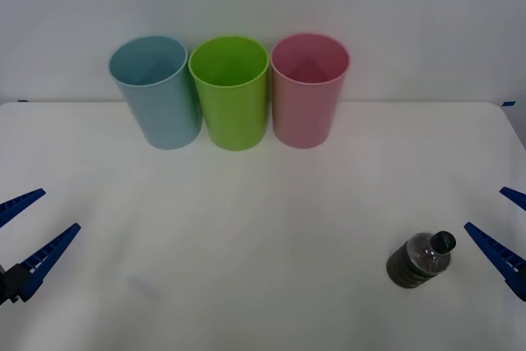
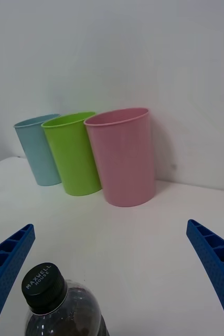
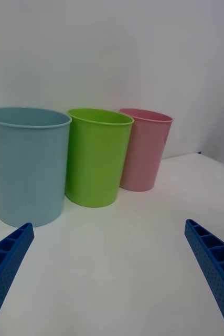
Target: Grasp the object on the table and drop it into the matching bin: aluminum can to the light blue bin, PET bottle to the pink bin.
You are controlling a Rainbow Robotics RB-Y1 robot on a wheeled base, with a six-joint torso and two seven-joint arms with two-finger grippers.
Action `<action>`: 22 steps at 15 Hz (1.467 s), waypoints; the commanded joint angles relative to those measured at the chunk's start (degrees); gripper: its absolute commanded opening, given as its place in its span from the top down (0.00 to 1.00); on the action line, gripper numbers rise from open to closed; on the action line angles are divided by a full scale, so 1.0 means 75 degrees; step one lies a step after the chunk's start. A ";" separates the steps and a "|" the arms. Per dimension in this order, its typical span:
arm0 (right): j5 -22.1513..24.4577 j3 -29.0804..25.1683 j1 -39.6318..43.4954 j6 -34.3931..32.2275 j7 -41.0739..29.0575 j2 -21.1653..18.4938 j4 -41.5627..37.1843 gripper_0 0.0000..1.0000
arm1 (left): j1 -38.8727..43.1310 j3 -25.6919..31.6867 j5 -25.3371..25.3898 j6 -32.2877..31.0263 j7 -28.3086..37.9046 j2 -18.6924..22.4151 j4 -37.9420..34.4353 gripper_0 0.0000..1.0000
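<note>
Small dark plastic bottle with a black screw cap stands upright on the wide white tabletop, near its right front corner, with both grippers spread wide and holding nothing.

The right gripper hovers just beside the bottle, on its right, its blue ribbed fingers far apart; in the right wrist view the bottle's cap sits between them, closer to one finger (no contact). The left gripper waits at the table's left front edge, equally wide open. Well apart from the bottle, along the back edge, three tall plastic cups stand side by side: the pale blue bin, a lime green cup and the pink bin.
</note>
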 commanded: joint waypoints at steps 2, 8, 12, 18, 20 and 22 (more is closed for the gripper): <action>0.0120 0.0039 0.0076 0.0017 0.0000 0.0113 0.0093 0.00 | 0.0000 0.0000 0.0000 0.0000 0.0000 0.0000 0.0000 0.00; 0.0096 0.0074 0.0357 0.0146 0.0012 -0.0004 -0.0107 0.00 | 0.0000 0.0000 0.0000 0.0000 0.0000 0.0000 0.0000 0.00; -0.0279 0.0133 0.0755 0.0005 0.0106 -0.0449 -0.0107 0.00 | 0.0000 0.0000 0.0000 0.0000 0.0000 0.0000 0.0000 0.00; -0.0361 0.0063 0.1259 -0.0206 0.0281 -0.0601 -0.0107 0.00 | 0.0000 0.0000 0.0000 0.0000 0.0000 0.0000 0.0000 0.00; -0.0279 0.0063 0.1400 -0.0194 0.0363 -0.0613 -0.0083 0.00 | 0.0000 0.0000 0.0000 0.0000 0.0000 0.0000 0.0000 0.00; -0.0161 0.0063 0.1505 -0.0194 0.0445 -0.0637 -0.0072 0.00 | 0.0000 0.0000 0.0000 0.0000 0.0000 0.0000 0.0000 0.00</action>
